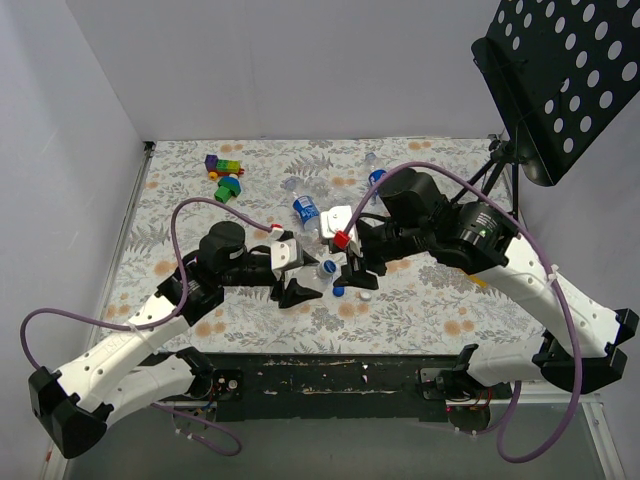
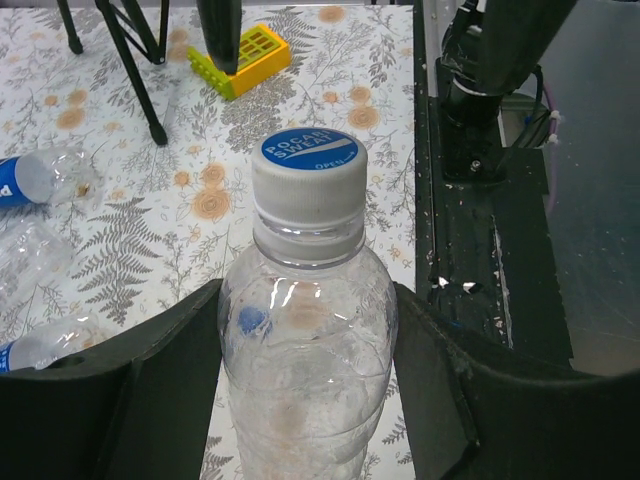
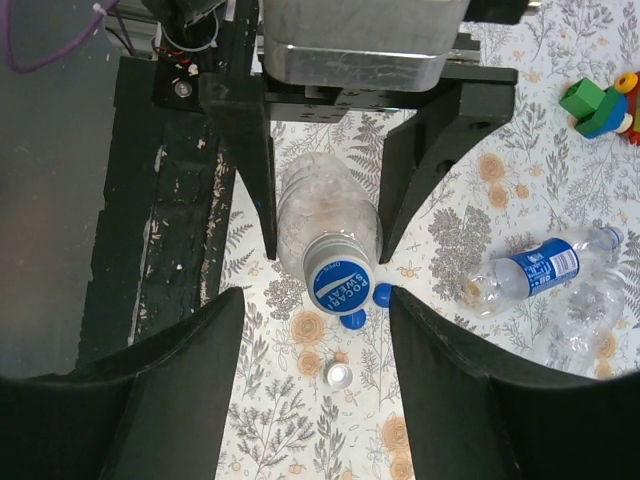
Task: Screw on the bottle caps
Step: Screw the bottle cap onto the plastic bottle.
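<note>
1. The upright clear bottle (image 2: 305,370) is pinched at its body by the left fingers (image 2: 150,400), at mid-desk (image 1: 420,310).
2. A blue-topped cap (image 2: 308,170) is seated on its neck; loose caps (image 3: 352,320) are seen on the desk beside it.
3. The right fingers (image 3: 170,390) are held spread above the cap, clear of it.

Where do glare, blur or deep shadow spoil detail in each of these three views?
Left wrist: white glints on the held bottle, its cap sharp, the left end effector fingers black and featureless. Right wrist: the right end effector fingers blurred, dark. Top: even light, only soft shadows.
</note>
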Robot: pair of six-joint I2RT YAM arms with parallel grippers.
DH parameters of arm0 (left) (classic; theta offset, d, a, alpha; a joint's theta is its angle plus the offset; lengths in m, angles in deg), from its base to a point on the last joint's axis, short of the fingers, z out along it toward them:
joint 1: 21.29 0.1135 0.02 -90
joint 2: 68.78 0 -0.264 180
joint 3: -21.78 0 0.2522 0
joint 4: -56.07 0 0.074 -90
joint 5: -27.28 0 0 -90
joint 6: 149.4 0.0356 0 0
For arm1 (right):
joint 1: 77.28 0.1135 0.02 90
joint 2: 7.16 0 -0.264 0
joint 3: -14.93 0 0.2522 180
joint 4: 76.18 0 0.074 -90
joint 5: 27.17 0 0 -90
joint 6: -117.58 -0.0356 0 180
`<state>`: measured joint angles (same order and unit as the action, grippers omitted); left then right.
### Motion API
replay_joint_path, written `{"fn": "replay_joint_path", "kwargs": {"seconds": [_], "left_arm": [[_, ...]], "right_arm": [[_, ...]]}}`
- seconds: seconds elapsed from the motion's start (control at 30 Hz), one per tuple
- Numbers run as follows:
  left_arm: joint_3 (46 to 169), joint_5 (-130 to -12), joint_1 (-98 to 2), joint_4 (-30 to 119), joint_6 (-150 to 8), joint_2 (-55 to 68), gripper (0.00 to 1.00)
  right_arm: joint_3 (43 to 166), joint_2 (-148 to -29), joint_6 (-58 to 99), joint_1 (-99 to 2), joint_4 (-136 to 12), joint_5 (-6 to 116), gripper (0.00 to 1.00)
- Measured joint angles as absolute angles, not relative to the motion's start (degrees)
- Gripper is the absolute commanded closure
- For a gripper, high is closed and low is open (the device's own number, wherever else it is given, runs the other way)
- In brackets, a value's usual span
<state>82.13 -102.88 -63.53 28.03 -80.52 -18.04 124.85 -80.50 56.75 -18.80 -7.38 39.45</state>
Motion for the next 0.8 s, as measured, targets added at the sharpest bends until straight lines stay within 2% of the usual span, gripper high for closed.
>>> {"fn": "replay_joint_path", "kwargs": {"seconds": [0.17,0.4,0.5,0.57,0.6,0.63,0.8], "left_arm": [[83.24,-104.89,-63.53,27.68,-79.84,-17.34,1.00],[83.85,-106.16,-63.53,27.44,-79.36,-16.90,1.00],[84.18,-106.55,-63.53,27.26,-79.19,-16.77,1.00],[84.27,-106.73,-63.53,26.87,-79.01,-16.77,1.00],[84.27,-106.73,-63.53,26.70,-78.86,-16.77,1.00],[84.27,-106.73,-63.55,26.48,-78.71,-16.75,1.00],[84.29,-103.60,-63.55,25.56,-78.62,-16.71,1.00]], "right_arm": [[124.85,-80.76,61.66,-18.80,-6.28,37.57,0.39],[124.85,-82.57,64.27,-18.80,-5.36,37.22,0.52],[124.85,-83.16,64.81,-18.80,-5.34,37.29,0.65],[124.85,-83.34,64.94,-18.80,-5.36,37.31,0.81],[124.85,-83.40,64.86,-18.80,-5.34,37.38,0.95],[124.87,-83.49,64.70,-18.80,-5.32,37.49,0.99],[125.09,-84.54,58.45,-18.93,-6.00,41.27,0.99]]}}
